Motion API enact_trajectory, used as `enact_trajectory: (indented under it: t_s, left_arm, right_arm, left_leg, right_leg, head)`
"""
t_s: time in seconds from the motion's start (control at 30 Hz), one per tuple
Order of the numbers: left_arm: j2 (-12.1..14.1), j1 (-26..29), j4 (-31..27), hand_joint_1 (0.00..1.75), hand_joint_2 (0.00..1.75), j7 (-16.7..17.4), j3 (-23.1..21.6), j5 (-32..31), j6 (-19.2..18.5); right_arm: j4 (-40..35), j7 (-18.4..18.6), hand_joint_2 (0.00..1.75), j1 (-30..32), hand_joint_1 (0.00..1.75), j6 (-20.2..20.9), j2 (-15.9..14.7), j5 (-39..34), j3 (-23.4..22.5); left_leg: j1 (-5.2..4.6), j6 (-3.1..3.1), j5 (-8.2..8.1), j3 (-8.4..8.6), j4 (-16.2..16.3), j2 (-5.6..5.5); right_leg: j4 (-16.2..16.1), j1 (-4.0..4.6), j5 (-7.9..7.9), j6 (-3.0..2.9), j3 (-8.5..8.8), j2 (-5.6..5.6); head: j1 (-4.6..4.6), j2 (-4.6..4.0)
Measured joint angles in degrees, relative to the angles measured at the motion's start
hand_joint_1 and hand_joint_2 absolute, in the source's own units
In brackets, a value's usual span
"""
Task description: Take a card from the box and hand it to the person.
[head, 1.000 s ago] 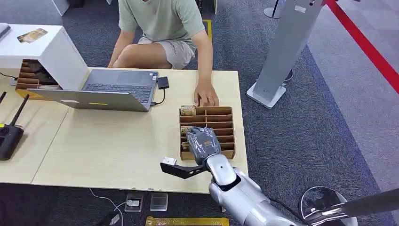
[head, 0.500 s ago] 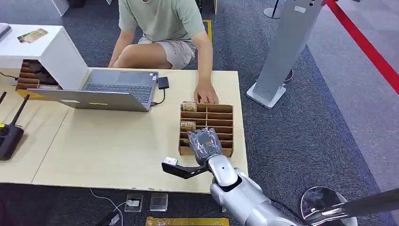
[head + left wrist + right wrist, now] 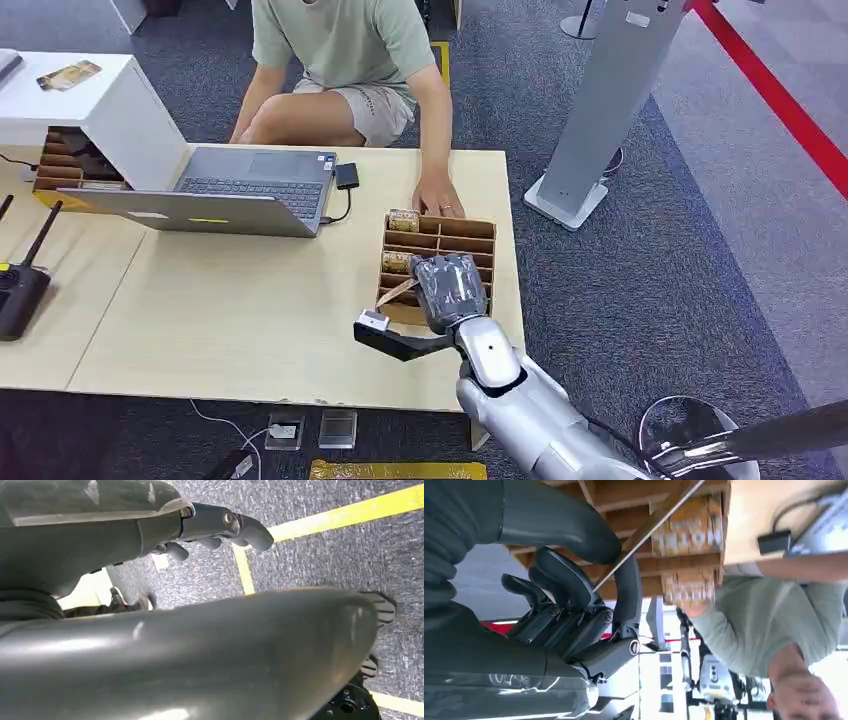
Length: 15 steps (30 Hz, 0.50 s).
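Card: thin brown card, seen edge-on, tilted, pinched between thumb and finger of right robot hand; sticks out from the hand toward its thumb side, above the near-left slots of the box. Right wrist view shows the same card as a thin strip running out from the pinch across the box dividers.
Right robot hand: grasping the card, over the near end of the box, back of hand up; thumb and dark fingers closed on the card's edge.
Box: brown cardboard, slotted rows, on the surface directly under and ahead of the right robot hand; slightly skewed to the surface edge. More cards upright in slots ahead of the hand, printed faces visible.
Person: seated across the surface, green shirt; one hand resting on the surface, touching the far end of the box, just beyond the right robot hand.
Left robot hand: hanging over dark carpet with yellow floor lines, fingers loosely curled, nothing in it; whether clenched or released, cannot tell.
Surface: light wood.
Laptop: open, well to the left of the right robot hand.
Radio: black, antenna up, far left.
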Motion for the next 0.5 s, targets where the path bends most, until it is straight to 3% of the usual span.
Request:
enact_trajectory:
  t_s: [0.27,0.5]
  left_arm:
    - [0.15,0.16,0.0,0.0,0.0,-0.24,0.0,-0.72,0.02]
    - [0.2,0.21,0.0,0.0,0.0,-0.24,0.0,-2.01,-0.46]
  right_arm:
    - [-12.78,0.24,1.75,-0.63,1.75,-0.39,-2.84,2.6,-4.4]
    - [-20.86,1.7,1.75,-5.71,1.75,0.55,-4.29,5.64,-8.48]
  left_leg:
    - [-0.01,0.0,0.0,0.0,0.01,0.0]
    - [-0.01,0.01,0.0,0.0,0.01,0.0]
  right_leg:
    - [0.0,0.0,0.01,0.0,0.0,0.0]
    - [0.0,0.0,0.04,0.01,0.01,0.0]
  head:
    - [0.0,-0.02]
    - [0.02,-0.02]
